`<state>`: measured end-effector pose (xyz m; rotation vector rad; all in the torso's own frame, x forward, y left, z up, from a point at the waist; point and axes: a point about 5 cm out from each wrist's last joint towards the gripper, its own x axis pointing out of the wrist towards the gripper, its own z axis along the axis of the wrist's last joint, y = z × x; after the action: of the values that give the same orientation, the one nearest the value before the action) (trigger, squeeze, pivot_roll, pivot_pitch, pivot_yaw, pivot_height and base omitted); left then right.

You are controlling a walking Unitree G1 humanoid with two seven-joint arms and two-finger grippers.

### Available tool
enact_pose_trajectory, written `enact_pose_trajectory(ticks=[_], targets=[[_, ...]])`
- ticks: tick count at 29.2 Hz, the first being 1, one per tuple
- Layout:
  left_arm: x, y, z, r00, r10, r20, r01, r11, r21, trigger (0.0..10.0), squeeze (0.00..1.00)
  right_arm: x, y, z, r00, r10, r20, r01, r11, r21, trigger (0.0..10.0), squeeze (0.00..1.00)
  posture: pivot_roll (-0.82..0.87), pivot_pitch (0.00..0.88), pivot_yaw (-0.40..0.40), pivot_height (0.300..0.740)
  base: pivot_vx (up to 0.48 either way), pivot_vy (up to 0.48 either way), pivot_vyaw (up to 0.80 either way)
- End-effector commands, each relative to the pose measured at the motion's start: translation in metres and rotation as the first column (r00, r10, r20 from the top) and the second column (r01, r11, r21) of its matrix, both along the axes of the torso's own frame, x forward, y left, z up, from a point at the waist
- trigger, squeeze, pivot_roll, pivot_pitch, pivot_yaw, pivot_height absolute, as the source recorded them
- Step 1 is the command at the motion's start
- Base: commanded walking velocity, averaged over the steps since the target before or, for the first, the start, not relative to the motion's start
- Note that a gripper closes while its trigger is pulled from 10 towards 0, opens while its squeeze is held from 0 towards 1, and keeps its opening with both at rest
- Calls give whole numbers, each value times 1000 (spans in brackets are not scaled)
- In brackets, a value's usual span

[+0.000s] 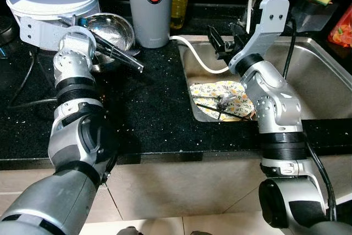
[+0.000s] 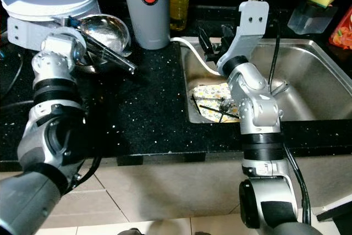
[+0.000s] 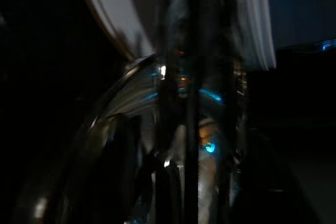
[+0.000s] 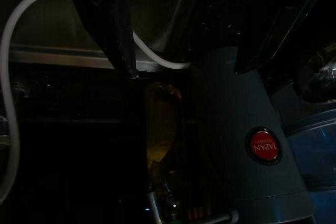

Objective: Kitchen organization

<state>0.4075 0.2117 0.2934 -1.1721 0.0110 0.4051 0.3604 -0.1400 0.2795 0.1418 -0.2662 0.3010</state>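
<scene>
Presently, the left pincer (image 1: 124,58) lies across the steel bowl (image 1: 113,30) on the black counter (image 1: 154,97) — fingers nearly together, grip unclear. The right pincer (image 1: 225,39) hangs open over the sink (image 1: 324,75) edge, empty — near the grey jug (image 1: 149,4); a patterned plate (image 1: 223,100) lies in the sink.

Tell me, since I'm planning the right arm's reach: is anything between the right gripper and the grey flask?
Nothing solid blocks it. The right gripper, open over the sink's left edge, faces the grey flask; only the thin white tube runs beneath that gap.
</scene>
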Motion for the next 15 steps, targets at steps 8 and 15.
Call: enact_pose_trajectory(ticks=[8,15], targets=[[4,-5,-11,998,-52,-39,56,991,117,0,0,-2,-5,5,1000,-16,12,16,1000,1,10000,0,19,43,-47,740,0,0,0],[-2,-13,22,983,-99,152,50,952,301,10000,0,-3,-4,4,1000,-14,11,14,1000,5,10000,0,19,43,-47,740,0,0,0]])
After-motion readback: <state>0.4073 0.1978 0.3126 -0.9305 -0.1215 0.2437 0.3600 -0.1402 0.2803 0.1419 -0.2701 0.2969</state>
